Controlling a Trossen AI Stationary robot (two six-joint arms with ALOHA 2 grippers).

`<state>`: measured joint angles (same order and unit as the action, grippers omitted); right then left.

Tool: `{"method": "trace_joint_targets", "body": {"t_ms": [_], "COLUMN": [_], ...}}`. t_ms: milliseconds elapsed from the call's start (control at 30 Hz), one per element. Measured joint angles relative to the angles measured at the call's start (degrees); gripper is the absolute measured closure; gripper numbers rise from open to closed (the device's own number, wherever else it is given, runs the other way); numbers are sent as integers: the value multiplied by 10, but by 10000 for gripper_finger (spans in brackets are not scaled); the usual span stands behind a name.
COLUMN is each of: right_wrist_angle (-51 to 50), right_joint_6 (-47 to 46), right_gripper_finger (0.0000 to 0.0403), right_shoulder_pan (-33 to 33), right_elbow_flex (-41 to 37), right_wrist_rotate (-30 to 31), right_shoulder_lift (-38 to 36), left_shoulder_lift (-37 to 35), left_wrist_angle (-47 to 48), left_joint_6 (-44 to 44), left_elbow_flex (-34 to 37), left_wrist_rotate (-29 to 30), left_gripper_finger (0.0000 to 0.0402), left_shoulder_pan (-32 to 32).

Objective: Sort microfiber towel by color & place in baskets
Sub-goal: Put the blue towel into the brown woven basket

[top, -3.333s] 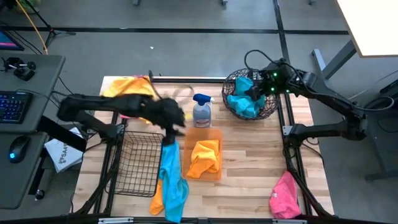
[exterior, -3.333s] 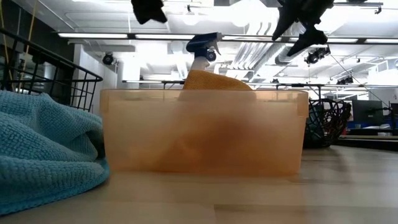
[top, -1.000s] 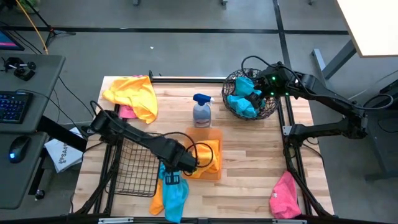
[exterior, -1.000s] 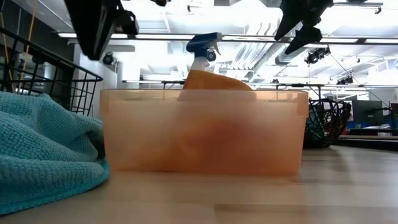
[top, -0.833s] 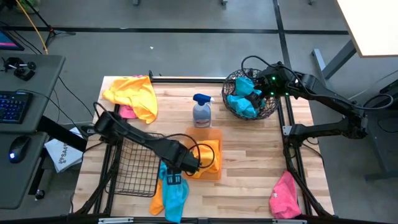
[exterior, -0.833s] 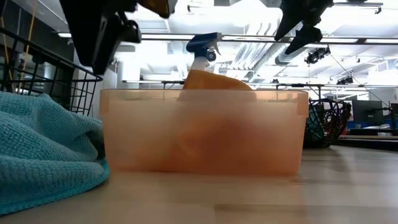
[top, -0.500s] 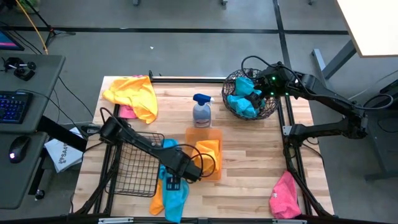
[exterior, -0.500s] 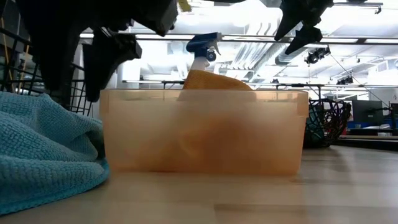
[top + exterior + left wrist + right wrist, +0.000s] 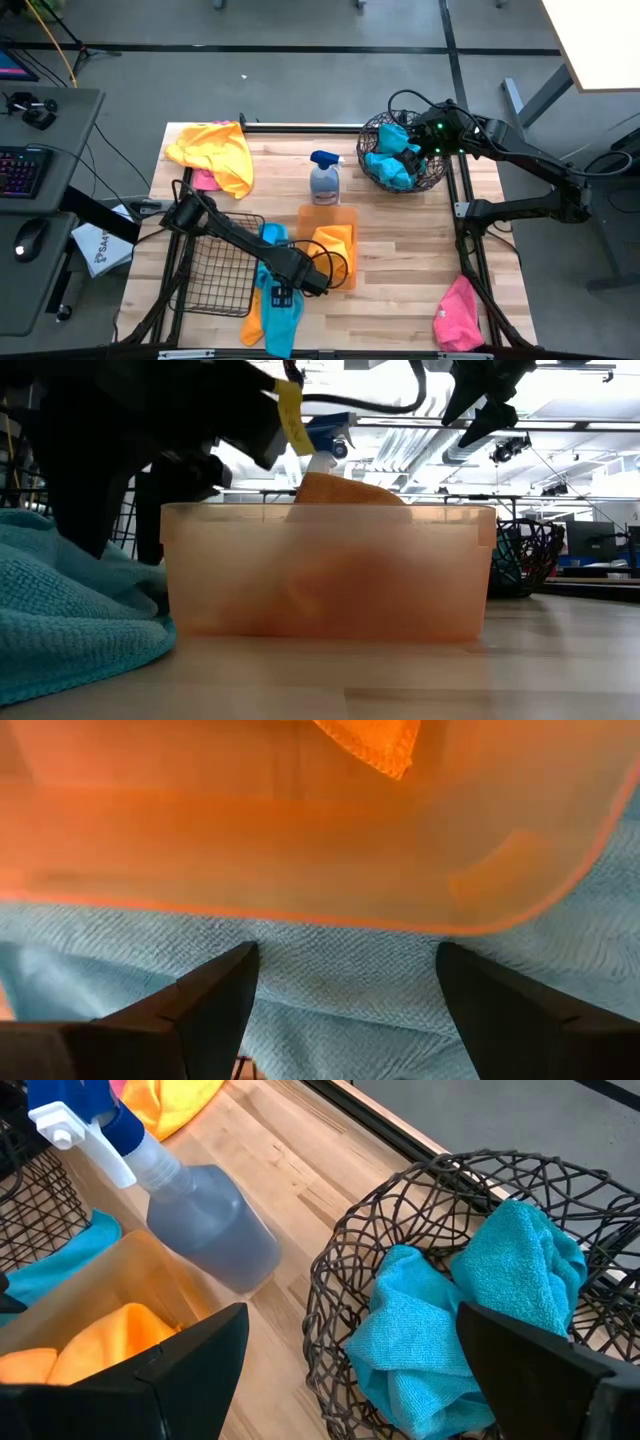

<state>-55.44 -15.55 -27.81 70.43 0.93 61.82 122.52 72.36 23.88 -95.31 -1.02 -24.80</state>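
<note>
My left gripper (image 9: 282, 293) is open and points down at a teal towel (image 9: 281, 316) that lies between the black wire-grid basket (image 9: 215, 265) and the orange bin (image 9: 352, 215). In the left wrist view its fingers (image 9: 215, 1005) straddle a fold of the teal towel (image 9: 340, 970) beside the bin wall (image 9: 300, 840). An orange towel (image 9: 331, 250) lies in the bin. My right gripper (image 9: 421, 140) hangs open over the round wire basket (image 9: 400, 1210), which holds teal towels (image 9: 440, 1330). My left gripper comes at the teal towel from above, fingers open on either side of a fold (image 9: 345, 985) next to the bin. I cannot tell whether the fingertips touch the cloth.
A blue-capped spray bottle (image 9: 324, 180) stands behind the bin. A yellow towel (image 9: 215, 150) over a pink one (image 9: 204, 181) lies at the far left corner. Another pink towel (image 9: 457, 315) lies near right, and an orange towel (image 9: 252, 323) under the teal one.
My left gripper has moved toward the near edge and come down to the teal towel beside the orange bin, opening wider. The towel has kept its place.
</note>
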Motion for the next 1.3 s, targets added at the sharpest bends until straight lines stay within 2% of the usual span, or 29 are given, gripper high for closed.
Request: {"method": "trace_joint_targets", "body": {"t_ms": [100, 167, 233, 333, 367, 400, 533, 700, 933, 1100, 1300], "right_wrist_angle": [0, 0, 0, 0, 0, 0, 0, 0, 2, 30, 124], "right_joint_6": [0, 0, 0, 1, 1, 1, 5, 6, 5, 6, -11], "right_gripper_finger": [50, 50, 50, 50, 50, 50, 50, 50, 50, 50, 50], "right_shoulder_pan": [0, 0, 0, 0, 0, 0, 0, 0, 0, 0, 24], "right_elbow_flex": [0, 0, 0, 0, 0, 0, 0, 0, 0, 0, 0], "right_wrist_rotate": [0, 0, 0, 0, 0, 0, 0, -1, -3, -74, -191], "right_shoulder_lift": [0, 0, 0, 0, 0, 0, 0, 0, 0, 0, 0], "left_shoulder_lift": [6, 9, 10, 6, 3, -7, -56, -138, -246, -284, -290], "left_wrist_angle": [0, 0, 0, 6, 9, 11, 61, 117, 120, 114, 113], "left_joint_6": [0, -2, -7, -6, -3, -1, 9, -11, -24, -20, -74], "left_elbow_flex": [0, 0, 0, 0, 0, 0, -12, -70, -156, -217, -278], "left_wrist_rotate": [0, 2, 9, 28, 33, 35, 39, 33, 33, 124, 165], "left_gripper_finger": [114, 142, 201, 343, 371, 381, 398, 401, 401, 401, 401], "left_shoulder_pan": [-2, -3, -5, -5, -5, -4, 6, 22, 45, 69, 94]}}
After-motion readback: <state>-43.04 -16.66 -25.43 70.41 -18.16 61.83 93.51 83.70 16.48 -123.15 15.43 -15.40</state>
